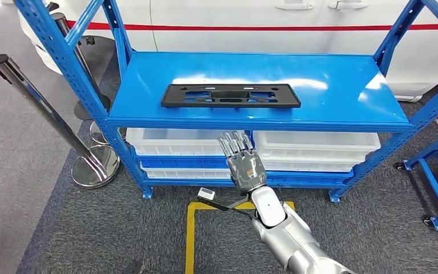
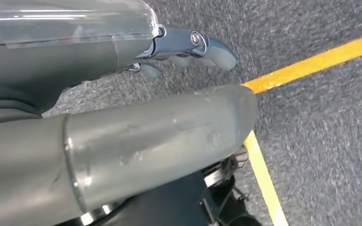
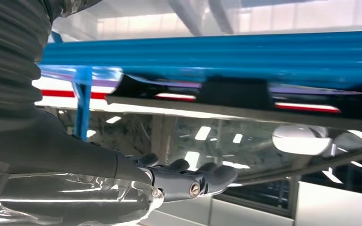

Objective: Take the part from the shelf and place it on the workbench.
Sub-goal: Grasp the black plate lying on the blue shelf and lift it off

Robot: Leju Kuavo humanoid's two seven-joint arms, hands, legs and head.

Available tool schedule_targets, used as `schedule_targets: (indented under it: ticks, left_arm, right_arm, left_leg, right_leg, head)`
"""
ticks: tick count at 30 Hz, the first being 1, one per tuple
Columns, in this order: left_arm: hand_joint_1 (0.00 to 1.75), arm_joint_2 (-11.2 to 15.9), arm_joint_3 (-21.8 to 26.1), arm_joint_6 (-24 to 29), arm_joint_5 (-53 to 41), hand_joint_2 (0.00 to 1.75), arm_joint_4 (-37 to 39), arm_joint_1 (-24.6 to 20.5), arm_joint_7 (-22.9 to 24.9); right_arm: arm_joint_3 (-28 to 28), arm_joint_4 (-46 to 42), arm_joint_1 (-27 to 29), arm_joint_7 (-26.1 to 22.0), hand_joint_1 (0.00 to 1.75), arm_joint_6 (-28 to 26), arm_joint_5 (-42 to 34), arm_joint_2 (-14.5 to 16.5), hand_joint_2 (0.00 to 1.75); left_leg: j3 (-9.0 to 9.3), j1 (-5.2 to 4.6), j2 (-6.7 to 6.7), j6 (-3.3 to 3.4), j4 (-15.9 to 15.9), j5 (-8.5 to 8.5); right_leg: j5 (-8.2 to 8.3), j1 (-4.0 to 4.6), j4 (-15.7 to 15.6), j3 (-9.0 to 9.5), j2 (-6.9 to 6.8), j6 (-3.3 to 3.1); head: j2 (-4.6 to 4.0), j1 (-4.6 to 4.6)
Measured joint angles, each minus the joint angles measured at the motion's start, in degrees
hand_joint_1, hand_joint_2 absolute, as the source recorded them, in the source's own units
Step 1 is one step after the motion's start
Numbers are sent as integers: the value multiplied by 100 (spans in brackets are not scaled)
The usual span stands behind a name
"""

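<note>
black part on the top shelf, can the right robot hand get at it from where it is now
Probably yes. The right robot hand is raised, fingers apart and holding nothing, in front of the shelf edge. The black part lies flat with nothing on or around it, so the way looks free.

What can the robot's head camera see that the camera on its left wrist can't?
The head view has the blue shelf, the black part lying flat on it, white bins underneath, and the right hand raised in front of the shelf, holding nothing. The left wrist view has the left hand hanging over the floor, fingers held out, gripping nothing. Both show the grey carpet and the yellow floor line.
</note>
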Motion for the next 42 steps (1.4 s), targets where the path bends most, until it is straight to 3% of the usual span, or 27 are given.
schedule_targets:
  ticks: [2, 4, 6, 7, 8, 9, 10, 12, 13, 18, 20, 22, 23, 24, 25, 27, 29, 32, 34, 37, 39, 40, 42]
  left_arm:
    - [0, 2, -14, 1, 5, 0, -1, -3, -4]
    - [0, 4, -29, 2, 12, 0, -1, -12, -8]
    - [0, 5, -36, 2, 16, 0, 0, -8, -9]
    - [0, 5, -37, 2, 19, 0, 0, 3, -7]
    - [0, 6, -38, 2, 21, 0, 0, 16, -5]
    - [0, 6, -38, 2, 24, 0, 0, 27, -3]
    - [0, 6, -39, 2, 27, 0, 0, 32, -2]
    - [0, 6, -42, 2, 31, 0, 0, 32, 2]
    - [0, 6, -46, 2, 32, 0, 0, 26, 5]
    - [0, 10, -86, 5, 36, 0, 0, 42, 16]
    - [0, 10, -94, 9, 44, 0, 0, 30, 16]
    - [0, 9, -111, 9, 52, 0, 0, 22, 16]
    - [0, 8, -120, 9, 57, 0, 0, 29, 17]
    - [0, 8, -128, 9, 62, 0, 0, 41, 17]
    - [0, 5, -135, 9, 67, 0, 0, 50, 18]
    - [0, -4, -151, 9, 73, 0, 1, 54, 18]
    - [0, -12, -168, 9, 75, 0, 2, 42, 17]
    - [0, -12, -178, 11, 78, 0, 2, 38, 18]
    - [0, -11, -183, 11, 81, 0, 2, 26, 17]
    - [0, -11, -189, 10, 83, 0, 2, 28, 22]
    - [0, -12, -190, 8, 83, 0, 2, 55, 26]
    - [0, -12, -191, 7, 84, 0, 2, 65, 27]
    - [0, -11, -193, 7, 85, 0, 2, 70, 28]
  right_arm:
    - [-36, -3, 7, -1, 0, -1, 0, 4, 175]
    - [-82, -8, 11, 1, 0, -2, 1, 14, 175]
    - [-153, -13, 39, 13, 0, -2, 2, 20, 175]
    - [-198, -17, 65, 21, 0, -2, 1, 22, 175]
    - [-245, -26, 95, 27, 0, -2, -1, 22, 175]
    - [-292, -40, 120, 31, 0, -2, -2, 22, 175]
    - [-335, -57, 134, 31, 0, -2, -2, 23, 175]
    - [-432, -104, 147, 20, 0, -4, -12, 30, 175]
    - [-499, -142, 158, -5, 0, -6, -35, 37, 175]
    - [-912, -409, 248, -191, 0, -12, -197, 83, 175]
    - [-1012, -481, 260, -252, 0, -13, -224, 97, 175]
    - [-1137, -540, 324, -393, 0, -13, -279, 108, 175]
    - [-1220, -575, 375, -484, 0, -13, -312, 120, 175]
    - [-1309, -617, 420, -569, 0, -13, -342, 137, 175]
    - [-1400, -663, 451, -638, 0, -13, -364, 160, 175]
    - [-1560, -739, 476, -709, 0, -12, -389, 197, 175]
    - [-1682, -788, 491, -749, 0, -11, -394, 227, 175]
    - [-1827, -872, 541, -818, 0, -12, -357, 291, 175]
    - [-1910, -927, 549, -859, 0, -13, -318, 337, 175]
    - [-1991, -959, 587, -899, 0, -13, -276, 386, 175]
    - [-2017, -964, 647, -909, 0, -13, -241, 398, 175]
    - [-2025, -969, 673, -910, 0, -13, -220, 402, 175]
    - [-2037, -986, 698, -910, 0, -13, -196, 413, 175]
  left_leg:
    - [17, -1, 7, -62, 20, -53]
    - [-133, 4, 13, -116, 383, -243]
    - [-541, 17, 14, -150, 1140, -522]
    - [-750, 23, 14, -161, 1470, -594]
    - [-888, 28, 14, -168, 1633, -559]
    - [-920, 33, 15, -168, 1573, -404]
    - [-834, 37, 16, -158, 1277, -151]
    - [-547, 25, 21, -115, 515, 289]
    - [-428, 12, 24, -81, 248, 369]
    - [-220, 8, 8, 81, -5, 245]
    - [-126, 21, 8, 140, -40, 200]
    - [-56, 21, 6, 172, -39, 129]
    - [-6, 20, 2, 172, -37, 87]
    - [53, 20, -1, 168, -35, 41]
    - [123, 21, -4, 157, -32, -11]
    - [263, 17, -4, 115, -25, -125]
    - [324, 9, -8, 42, -27, -220]
    - [376, 2, -2, -60, -8, -277]
    - [274, 10, 9, -94, 282, -319]
    - [-373, 25, 14, -136, 1301, -638]
    - [-673, 27, 14, -150, 1526, -772]
    - [-693, 25, 14, -138, 1360, -652]
    - [-567, 4, 14, -62, 663, -64]
  right_leg:
    - [-13, -31, -40, 53, 11, -50]
    - [-35, -66, -94, 143, 6, -108]
    - [-89, -60, -101, 212, -7, -148]
    - [-120, -57, -100, 245, -8, -154]
    - [-156, -55, -99, 286, -7, -154]
    - [-196, -55, -95, 336, -2, -149]
    - [-241, -55, -91, 394, 4, -139]
    - [-339, -46, -80, 493, 14, -100]
    - [-377, -39, -78, 517, 17, -71]
    - [-462, -30, 105, 521, 6, 60]
    - [-654, -48, 655, 212, 2, 105]
    - [-882, -59, 1346, -277, 2, 140]
    - [-896, -65, 1524, -459, 2, 147]
    - [-796, -70, 1505, -547, 1, 149]
    - [-578, -73, 1281, -533, -1, 142]
    - [-46, -62, 534, -337, -6, 109]
    - [157, -30, 88, -206, -10, 49]
    - [115, -24, 8, -133, 6, -65]
    - [77, -45, -41, -17, 10, -134]
    - [-32, -39, -71, 138, 7, -187]
    - [-131, -20, -70, 253, 20, -191]
    - [-185, -9, -69, 327, 27, -190]
    - [-294, 13, -71, 465, 32, -184]
  head:
    - [0, -1]
    - [0, -2]
    - [0, -3]
    - [0, -3]
    - [0, -3]
    - [0, -3]
    - [0, -3]
    - [0, -2]
    - [0, -2]
    - [0, 0]
    - [0, 1]
    - [0, 1]
    - [0, 1]
    - [0, 1]
    - [0, 1]
    - [0, 1]
    - [0, 10]
    - [0, 17]
    - [0, 16]
    - [0, 12]
    - [0, 12]
    - [0, 12]
    - [0, 13]
